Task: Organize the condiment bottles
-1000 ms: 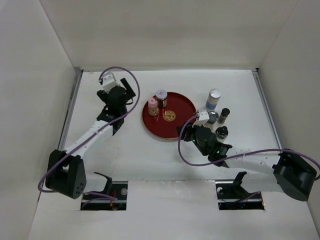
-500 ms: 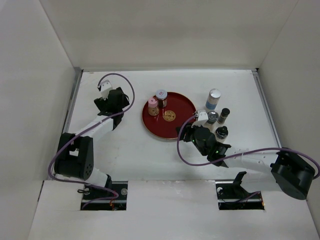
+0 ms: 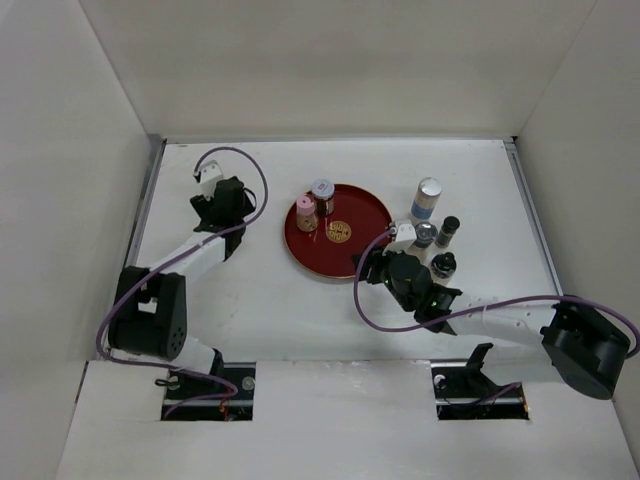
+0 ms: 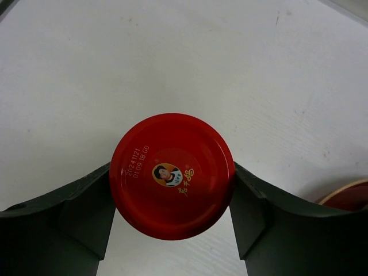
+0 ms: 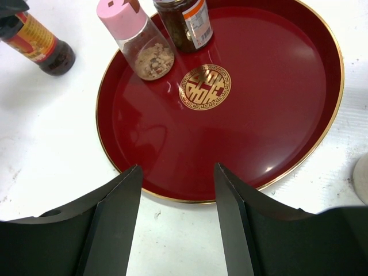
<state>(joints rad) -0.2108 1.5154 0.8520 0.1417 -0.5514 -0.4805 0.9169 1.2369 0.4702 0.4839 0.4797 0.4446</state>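
Observation:
My left gripper [image 3: 230, 196] [image 4: 171, 202] is shut on the red-lidded dark jar [image 4: 172, 175], its fingers pressing both sides of the lid. The jar [image 5: 45, 45] stands on the table left of the round red tray [image 3: 365, 225]. A pink-capped shaker [image 3: 306, 212] [image 5: 135, 35] and a silver-lidded jar [image 3: 322, 194] [image 5: 183, 20] stand on the tray's far left part. The taller white bottle with a blue band [image 3: 426, 198], a dark-capped shaker [image 3: 447, 231] and two more small jars [image 3: 425, 236] stand right of the tray. My right gripper [image 3: 372, 266] [image 5: 177, 172] is open and empty over the tray's near rim.
White walls close in the table at the left, back and right. The tray's [image 5: 270, 115] centre bears a gold emblem [image 5: 202, 87]. The right arm's body lies close beside the small jars right of the tray.
My left arm has come down and its gripper has just closed on the red-lidded jar. My right arm has barely moved.

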